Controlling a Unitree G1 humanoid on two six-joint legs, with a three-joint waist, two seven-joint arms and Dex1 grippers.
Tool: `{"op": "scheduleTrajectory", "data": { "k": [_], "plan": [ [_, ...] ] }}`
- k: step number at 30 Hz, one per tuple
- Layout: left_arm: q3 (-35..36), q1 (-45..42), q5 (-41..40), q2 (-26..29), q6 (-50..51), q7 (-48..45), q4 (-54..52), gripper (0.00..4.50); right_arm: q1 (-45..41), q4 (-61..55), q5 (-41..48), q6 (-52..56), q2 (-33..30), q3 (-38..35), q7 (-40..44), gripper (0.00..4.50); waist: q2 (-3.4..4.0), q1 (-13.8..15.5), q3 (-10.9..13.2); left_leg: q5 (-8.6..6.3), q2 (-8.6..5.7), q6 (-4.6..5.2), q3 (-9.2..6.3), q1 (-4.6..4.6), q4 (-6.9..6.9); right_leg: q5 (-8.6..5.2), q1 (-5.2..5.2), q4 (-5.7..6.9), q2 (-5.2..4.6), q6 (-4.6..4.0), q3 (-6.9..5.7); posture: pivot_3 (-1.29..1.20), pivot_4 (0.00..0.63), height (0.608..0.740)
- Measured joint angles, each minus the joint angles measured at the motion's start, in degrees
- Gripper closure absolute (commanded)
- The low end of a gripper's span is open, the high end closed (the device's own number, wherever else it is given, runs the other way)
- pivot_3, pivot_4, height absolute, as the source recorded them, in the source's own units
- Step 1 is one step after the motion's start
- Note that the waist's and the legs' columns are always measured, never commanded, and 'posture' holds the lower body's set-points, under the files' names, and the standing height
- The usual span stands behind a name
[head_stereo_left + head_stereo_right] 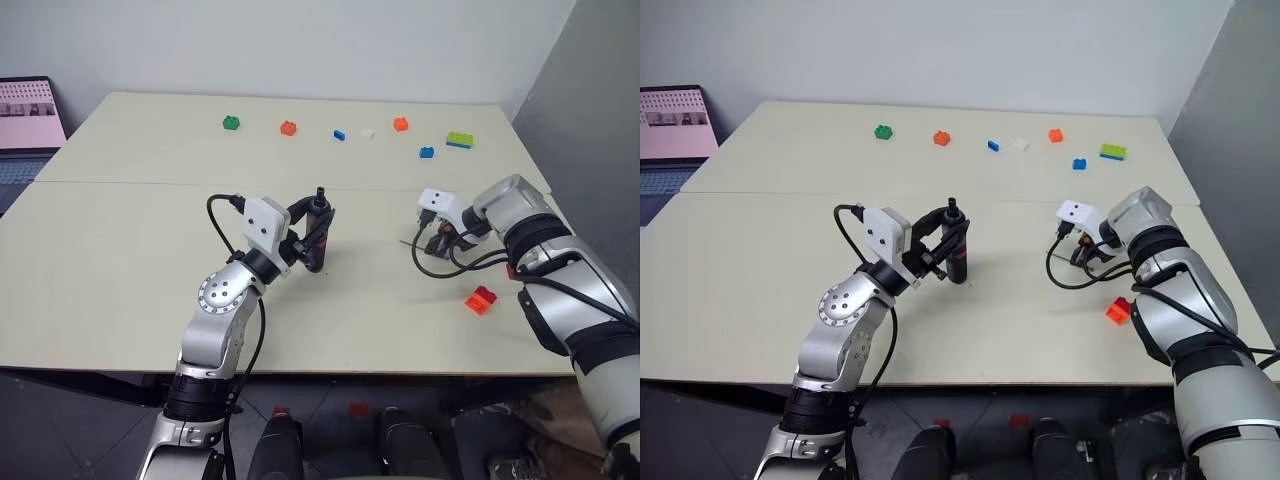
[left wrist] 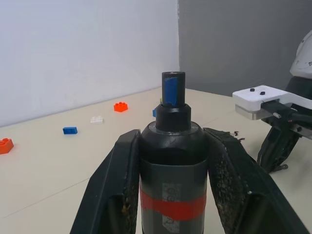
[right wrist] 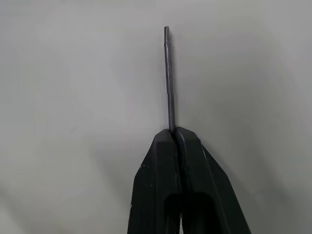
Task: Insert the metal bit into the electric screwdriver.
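We have the electric screwdriver (image 2: 170, 185) upright above the table (image 1: 130, 250), clamped at its stout, rigid body in the left gripper (image 2: 171, 195) — a firm hold. The metal bit (image 3: 168, 78) is light, stiff and likely slippery, pinched at one end by the closed right gripper (image 3: 176, 134) low over the table. From the head views the bit is just a thin dark rod, and its gripped end is hidden between the fingertips.

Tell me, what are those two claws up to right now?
Left gripper shut on the electric screwdriver, upright. Right gripper shut on the metal bit, down at the table. Bit not yet inserted. Nothing between them.
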Motion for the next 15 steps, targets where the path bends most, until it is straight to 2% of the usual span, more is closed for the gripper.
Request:
{"op": "scheduleTrajectory", "data": {
  "k": [3, 8, 12, 15],
  "plan": [
    [0.0, 0.1, 0.0, 0.0, -0.1, 0.0, -0.1, 2.88, 0.1, 0.0, 0.9, 1.2, 0.0, -2.8, -0.1, 4.5, 0.02, -0.2, 0.0, 0.0, 0.0, 0.0, 0.0, -0.02, -0.01, 0.01, -0.01, -0.01, 0.0, 0.02, 0.0, 0.0, 0.15, 0.74],
    [-0.2, 0.1, 0.0, -0.8, 0.5, 0.2, -0.9, 2.88, 0.2, -5.6, 6.8, 3.1, -2.4, -12.7, -1.4, 4.5, 0.25, -0.3, 0.2, 0.0, -0.01, 0.0, 0.0, -0.08, -0.03, 0.02, -0.04, -0.03, 0.0, 0.05, 0.0, 0.0, 0.15, 0.74],
    [-1.0, -0.6, -0.7, -2.4, 2.4, 0.2, -1.3, 2.88, 5.3, -22.4, 12.8, 8.4, -6.2, -20.2, -1.8, 4.5, 0.25, 0.1, 0.2, -0.01, -0.03, -0.01, -0.06, -0.15, -0.09, -0.04, -0.04, -0.09, -0.01, 0.13, -0.03, 0.0, 0.15, 0.74],
    [-2.3, -2.1, -1.7, -3.4, 4.2, 0.0, -2.0, 2.88, 16.4, -42.6, 19.2, 16.0, -7.8, -27.2, -3.6, 4.5, 0.25, 0.7, 0.2, -0.03, -0.03, -0.03, -0.1, -0.21, -0.11, -0.06, -0.07, -0.09, -0.01, 0.14, -0.05, 0.0, 0.15, 0.74]
  ]
}}
